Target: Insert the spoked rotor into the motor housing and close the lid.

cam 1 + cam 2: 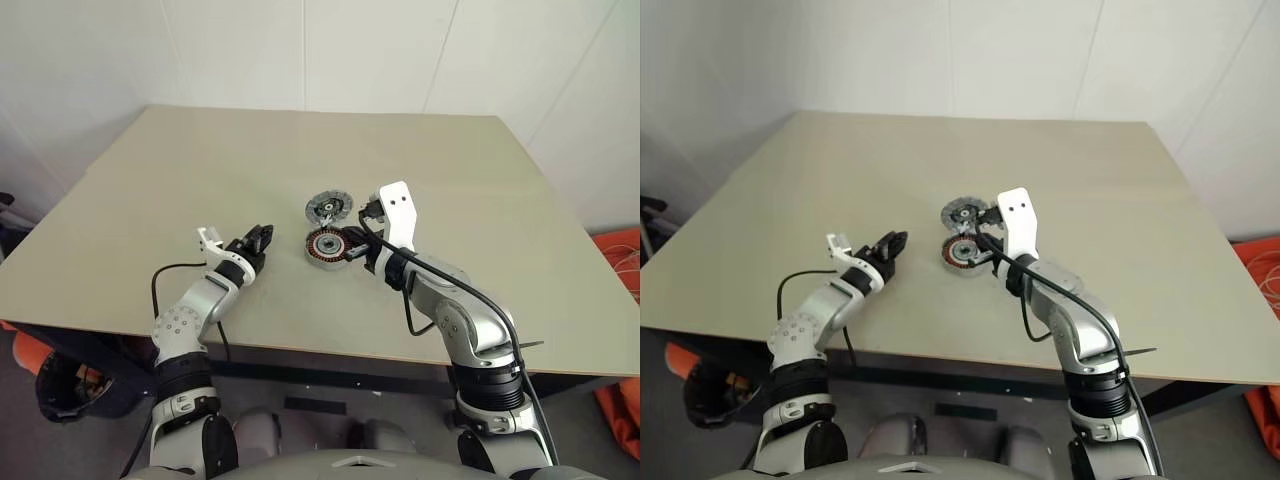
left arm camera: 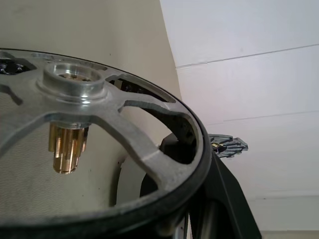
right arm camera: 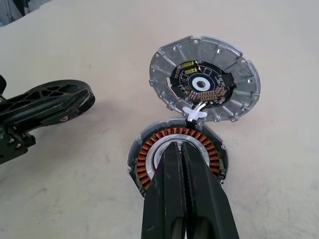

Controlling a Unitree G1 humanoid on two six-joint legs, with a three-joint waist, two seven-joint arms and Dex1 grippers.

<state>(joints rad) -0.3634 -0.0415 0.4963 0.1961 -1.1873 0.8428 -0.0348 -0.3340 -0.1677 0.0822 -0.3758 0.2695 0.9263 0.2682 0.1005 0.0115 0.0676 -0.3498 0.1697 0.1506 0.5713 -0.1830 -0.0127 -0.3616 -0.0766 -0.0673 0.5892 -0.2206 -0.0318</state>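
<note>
left gripper [image 1: 262, 240]: jaws pinching the spoked rotor [image 2: 99, 149], held edge-on at centre-left of the frame.
right gripper [image 3: 182, 164]: fingers pressed together, hovering above the motor housing [image 1: 326, 247].
lid [image 1: 328, 208]: lying open, just above the housing.
bearing: housing is sitting right of the rotor, near.

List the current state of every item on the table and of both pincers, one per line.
spoked rotor: held in the left pincer, off the table, not yet in the housing.
motor housing: on the table, open, copper windings exposed.
lid: swung open, lying flat beside the housing, joined at the rim.
left pincer: shut on the spoked rotor.
right pincer: shut, fingers over the housing, holding nothing.
</note>
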